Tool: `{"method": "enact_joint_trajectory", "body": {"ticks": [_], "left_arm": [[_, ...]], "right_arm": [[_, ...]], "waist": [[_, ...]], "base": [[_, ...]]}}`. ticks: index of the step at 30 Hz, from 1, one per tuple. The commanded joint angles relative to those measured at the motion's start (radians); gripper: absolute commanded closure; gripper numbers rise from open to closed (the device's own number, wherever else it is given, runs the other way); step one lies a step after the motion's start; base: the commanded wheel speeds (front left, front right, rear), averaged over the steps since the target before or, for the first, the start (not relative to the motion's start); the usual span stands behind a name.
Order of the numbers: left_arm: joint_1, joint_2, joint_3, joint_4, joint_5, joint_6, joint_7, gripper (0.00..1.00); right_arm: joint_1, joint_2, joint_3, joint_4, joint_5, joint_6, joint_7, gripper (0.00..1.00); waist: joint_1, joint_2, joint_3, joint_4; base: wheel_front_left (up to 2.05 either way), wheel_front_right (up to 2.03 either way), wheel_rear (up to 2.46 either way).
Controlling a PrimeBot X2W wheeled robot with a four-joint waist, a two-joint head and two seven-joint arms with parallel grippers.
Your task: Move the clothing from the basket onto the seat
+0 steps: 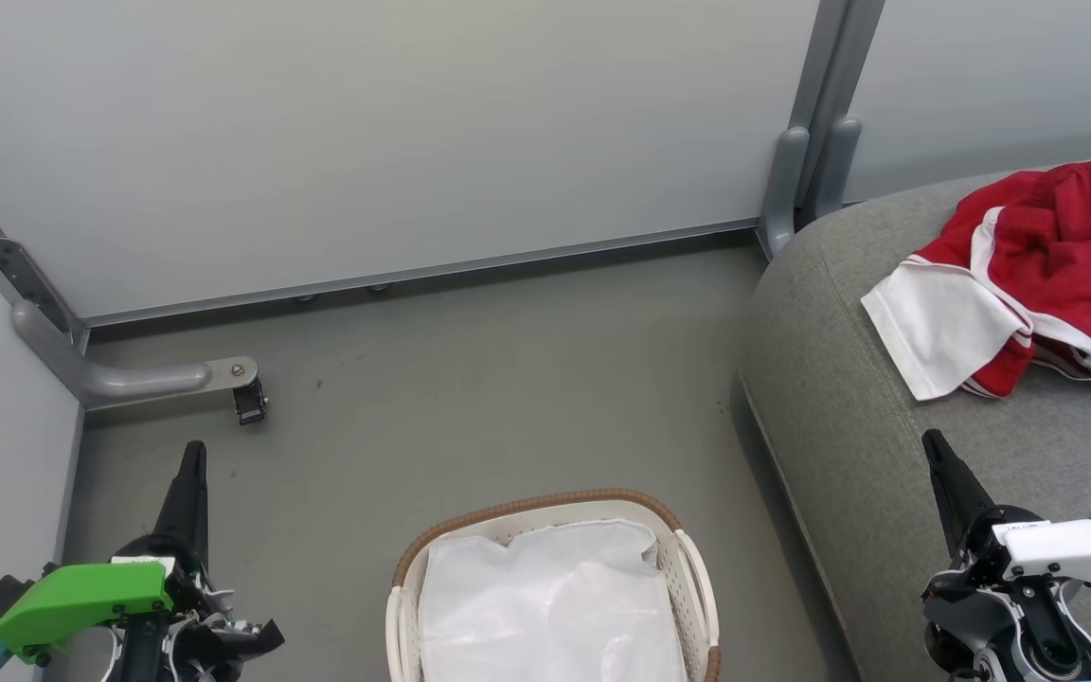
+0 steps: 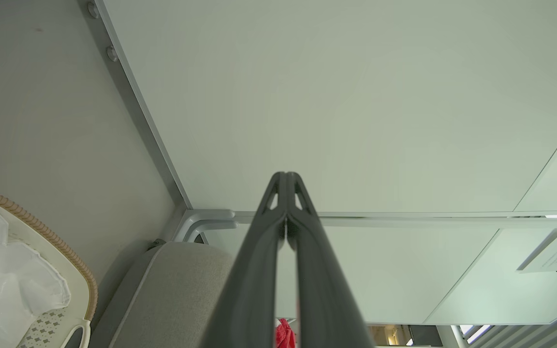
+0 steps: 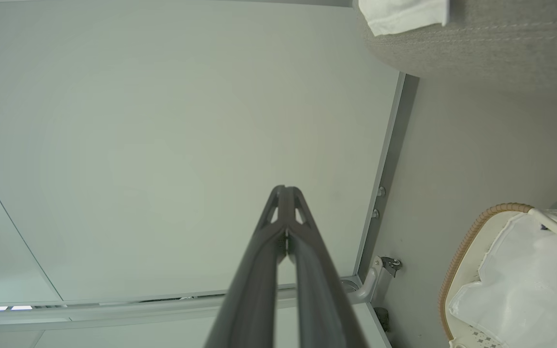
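Clothing [image 1: 1066,237] on seat [image 1: 839,426], likely partly off-frame

1. The head view looks forward and down from high above the floor [image 1: 470,379], with the basket [image 1: 545,500] at its bottom edge and the seat [image 1: 820,398] at right.
2. The left wrist view sights along the left gripper [image 2: 286,176] toward the wall panel [image 2: 356,96]. It is rolled, so the floor stands at its left.
3. The right wrist view sights along the right gripper [image 3: 285,189] at the same wall panel, rolled the other way, with the floor at its right.
4. All three views share the basket, seat and wall panel.
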Motion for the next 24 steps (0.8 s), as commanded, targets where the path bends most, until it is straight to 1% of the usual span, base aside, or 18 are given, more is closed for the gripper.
{"method": "enact_joint_trajectory", "body": {"ticks": [1,24], "left_arm": [[-0.012,0.004,0.003,-0.002,-0.003,-0.005,0.005,1.00],[-0.012,0.004,0.003,-0.002,-0.003,-0.004,0.005,1.00]], "right_arm": [[-0.007,-0.005,-0.002,-0.003,0.004,0.000,0.002,1.00],[-0.007,-0.005,-0.003,-0.003,0.003,0.000,0.003,1.00]], "waist": [[0.0000,0.0000,0.000,0.000],[0.0000,0.0000,0.000,0.000]], "base": [[0.00,0.00,0.00],[0.00,0.00,0.00]]}}
